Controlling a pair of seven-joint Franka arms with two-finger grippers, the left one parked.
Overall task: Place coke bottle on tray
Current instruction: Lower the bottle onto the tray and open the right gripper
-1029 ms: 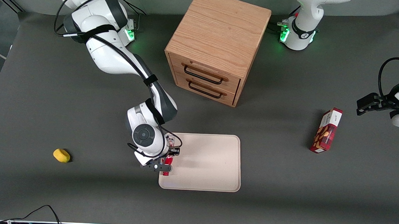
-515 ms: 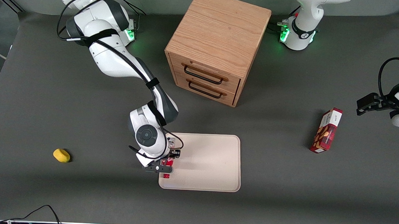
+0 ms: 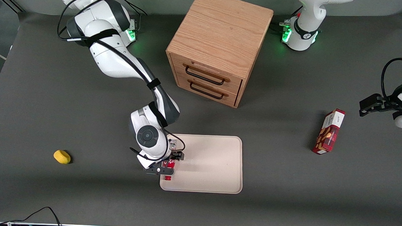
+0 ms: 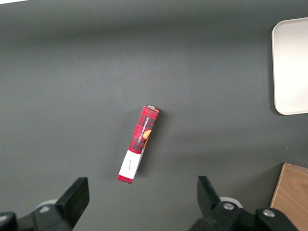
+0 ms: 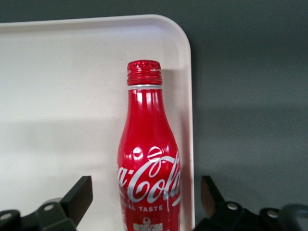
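Now the pincer (image 3: 170, 163) sits as low over the tray (image 3: 212, 173) edge toward the working arm's end as a second ago, and its fingers (image 5: 77, 195) stand wide apart, clear of the coke bottle (image 5: 147, 163). Bottle lies flat on the tray, just beside the rim, cap pointing away from the wrist. Placement looks done; retreat likely next. Dark grey tabletop (image 3: 54, 104) also carries wooden cabinet (image 3: 216, 46), snack box (image 3: 329, 131), yellow lump (image 3: 62, 156).

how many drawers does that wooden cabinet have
2. The wooden cabinet shows an upper drawer and a lower drawer beneath it, both closed. The gripper is open over the tray, around the coke bottle.
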